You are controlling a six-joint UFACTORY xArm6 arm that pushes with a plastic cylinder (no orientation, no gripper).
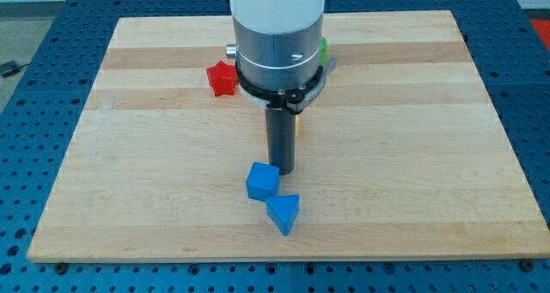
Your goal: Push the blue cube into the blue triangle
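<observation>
Item: blue cube (262,180), matte, sharp-edged, sitting nearly square, so one flat side is facing the view's bottom. It is lying just toward the view's bottom-left of my tip (283,169), touching it or all but touching; I cannot tell which.

Item: blue triangle (284,213), a matte wedge block, lying further toward the view's bottom from my tip, just past the cube. Its upper corner is meeting the cube's lower-right corner, so the two are sitting in contact or nearly so.

Item: my tip, the lower end of a straight dark rod, round in section with a dull sheen. The rod is standing upright, hanging from a broad grey metal cylinder under a white housing. There are no jaws on this tool; it is holding nothing.

Item: red block (221,78), star-like in outline, resting well toward the view's top-left of my tip.

Item: green block (324,46), only a sliver showing behind the cylinder, shape unclear.

Item: yellow-orange block (297,126), peeking out behind the rod, shape unclear.

Item: wooden board (412,155), pale planks with visible grain, lying on a blue perforated table (26,155).
</observation>
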